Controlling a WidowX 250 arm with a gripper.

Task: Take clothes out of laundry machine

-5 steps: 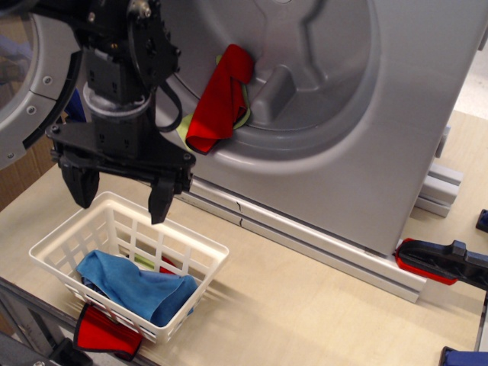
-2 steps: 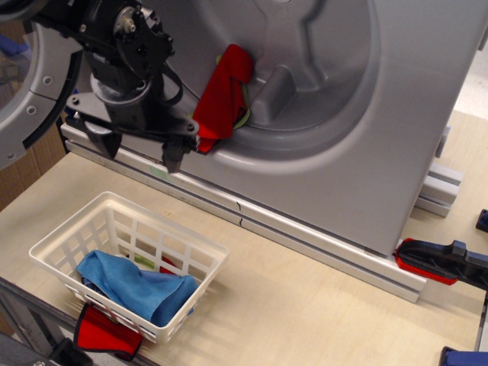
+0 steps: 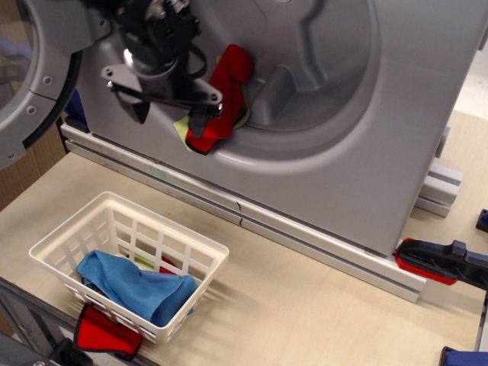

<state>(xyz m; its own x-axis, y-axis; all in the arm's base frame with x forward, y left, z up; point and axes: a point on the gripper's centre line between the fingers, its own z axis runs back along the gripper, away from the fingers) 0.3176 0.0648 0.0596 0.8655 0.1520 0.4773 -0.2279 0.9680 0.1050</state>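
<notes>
Single view. Arm comes in from upper left, wrist tilted toward the drum mouth of the laundry machine (image 3: 366, 137). Gripper (image 3: 169, 118) has its fingers spread apart, nothing between them; right fingertip (image 3: 197, 122) sits in front of the red cloth (image 3: 226, 95), contact unclear. Red cloth hangs over the drum's lower-left lip, lime cloth (image 3: 183, 125) peeking out beneath it. White basket (image 3: 114, 221) at lower left holds a blue cloth (image 3: 137, 286).

The pale wooden table (image 3: 305, 305) carries the silver-grey laundry machine (image 3: 396, 137) along its back, a white lattice basket (image 3: 126, 229) at front left, and a red-and-black clamp (image 3: 438, 261) at right.
</notes>
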